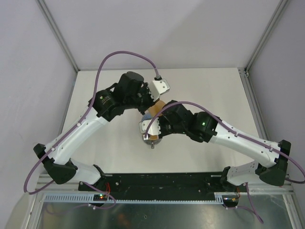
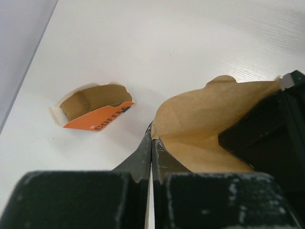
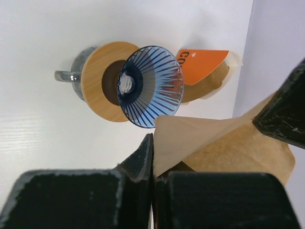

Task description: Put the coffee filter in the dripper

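The coffee filter [image 2: 209, 112], a pale tan paper cone, hangs between both grippers above the table. My left gripper [image 2: 151, 137] is shut on one edge of it. My right gripper [image 3: 153, 142] is shut on the opposite edge of the filter [image 3: 214, 136], whose paper spreads to the right. The dripper [image 3: 151, 86], a blue ribbed cone on a flat wooden collar [image 3: 97, 78] with a greyish base, stands on the table just beyond my right fingertips, apart from the filter. From above, the filter [image 1: 155, 110] shows between the two wrists and the dripper [image 1: 151, 139] sits under the right wrist.
An orange packet [image 2: 95, 113] with dark lettering lies open on the white table [image 2: 200, 33], with more tan paper inside. In the right wrist view the packet [image 3: 202, 71] lies just behind the dripper. A grey wall [image 3: 281, 43] rises close behind it.
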Available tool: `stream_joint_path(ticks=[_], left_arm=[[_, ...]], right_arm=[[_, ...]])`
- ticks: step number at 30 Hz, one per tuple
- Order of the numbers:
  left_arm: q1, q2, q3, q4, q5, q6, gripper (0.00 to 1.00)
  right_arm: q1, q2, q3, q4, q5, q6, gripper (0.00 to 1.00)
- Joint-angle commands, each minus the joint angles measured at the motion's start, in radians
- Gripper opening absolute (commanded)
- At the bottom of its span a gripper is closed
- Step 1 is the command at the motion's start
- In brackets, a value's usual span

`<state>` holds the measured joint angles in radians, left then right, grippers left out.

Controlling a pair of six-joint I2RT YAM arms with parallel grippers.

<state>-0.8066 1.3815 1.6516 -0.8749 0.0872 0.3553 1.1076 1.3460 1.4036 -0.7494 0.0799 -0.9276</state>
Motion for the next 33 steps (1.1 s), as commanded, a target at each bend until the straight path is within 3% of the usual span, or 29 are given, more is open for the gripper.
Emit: stream_joint_path(ticks=[1,4,9,18,22,27,33], left_arm=[[0.037,-0.001,0.048,0.052,-0.07,-0.013,0.03],[0.045,-0.004,0.05,0.056,-0.062,-0.019,0.11],[0.103,-0.017,0.068,0.059,0.006,-0.052,0.45],[0.205,-0.041,0.112,0.058,0.128,-0.09,0.92],[0.26,-0.047,0.1,0.061,0.138,-0.099,0.97],[0.302,-0.042,0.044,0.068,0.155,-0.113,0.98],[0.308,-0.043,-0.021,0.088,0.171,-0.106,0.98]], right_arm=[[0.011,-0.032,0.036,-0.02,-0.101,0.089,0.0],[-0.002,-0.015,0.039,-0.019,-0.123,0.095,0.0],[-0.076,0.031,0.062,-0.021,-0.218,0.109,0.0],[-0.108,0.13,0.122,-0.053,-0.272,0.059,0.0],[-0.11,0.174,0.135,-0.063,-0.264,0.04,0.0],[-0.115,0.235,0.18,-0.086,-0.279,0.028,0.0],[-0.12,0.294,0.226,-0.101,-0.291,0.023,0.08]])
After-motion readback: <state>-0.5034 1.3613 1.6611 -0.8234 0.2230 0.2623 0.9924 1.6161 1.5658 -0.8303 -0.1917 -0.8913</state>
